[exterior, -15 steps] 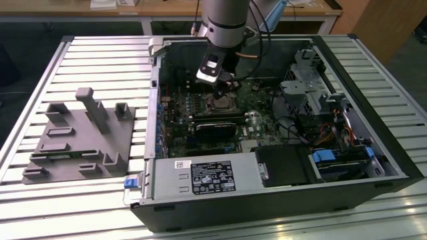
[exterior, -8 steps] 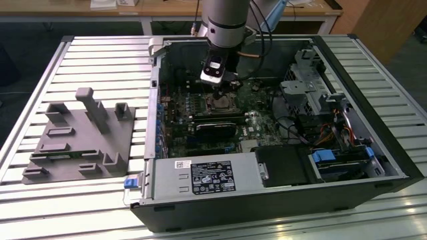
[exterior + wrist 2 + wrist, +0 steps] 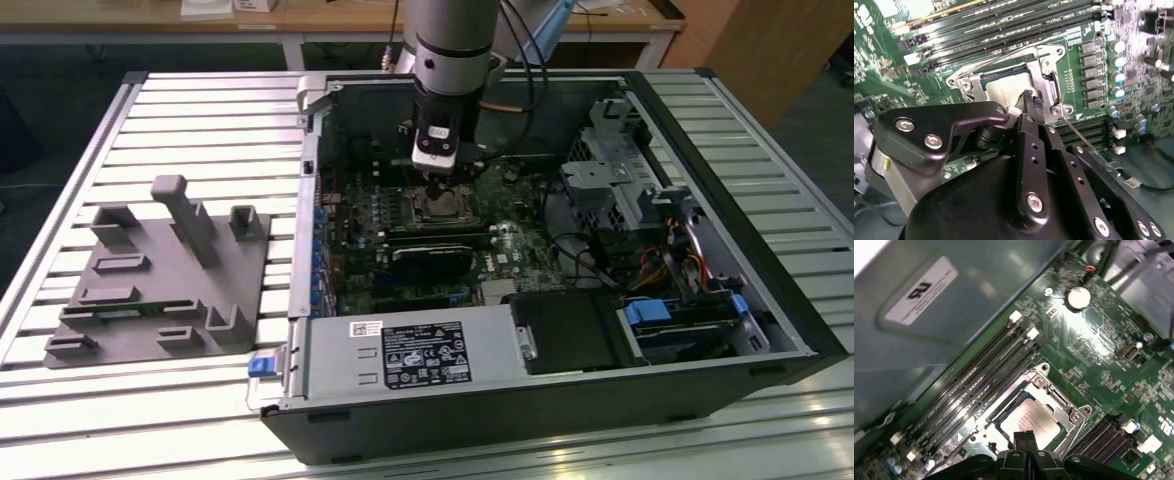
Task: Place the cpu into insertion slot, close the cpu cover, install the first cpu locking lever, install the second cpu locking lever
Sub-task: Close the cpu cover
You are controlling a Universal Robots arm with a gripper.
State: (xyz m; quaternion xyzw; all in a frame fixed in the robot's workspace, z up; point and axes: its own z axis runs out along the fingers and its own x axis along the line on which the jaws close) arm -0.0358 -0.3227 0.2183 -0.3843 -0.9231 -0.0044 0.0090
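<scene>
Where the arm [image 3: 451, 50] reaches down into the open computer case [image 3: 534, 420], its claw [image 3: 441, 185] hangs right over the socket [image 3: 438, 207] on the green board [image 3: 521, 250], toward the case's far wall in the exterior view. The case lies on its side on a slatted metal table [image 3: 200, 110]. A gray plastic block [image 3: 160, 280] with posts and pockets sits on the table beside it, toward the edge on the exterior view's left. A boxy power supply [image 3: 427, 355] with a printed label fills the case's near corner.

In the second wrist view the claw [image 3: 1029, 98] is narrow. Its two black fingers [image 3: 1028, 140] are pressed together with just a seam between them, and nothing is held. The tips are down over one edge of the chip [image 3: 1001, 90]; whether they touch it I cannot tell. The first wrist view shows the same, with the claw [image 3: 1025, 436] at the chip's [image 3: 1036, 417] edge.

The chip lies flat in the socket with its pale metal top facing up. The silver cover [image 3: 1051, 90] lies down around it, so the chip shows through the square window. A thin wire lever [image 3: 1089, 145] runs out from one corner of the socket, across the black memory slots [image 3: 1004, 25] that flank it.
</scene>
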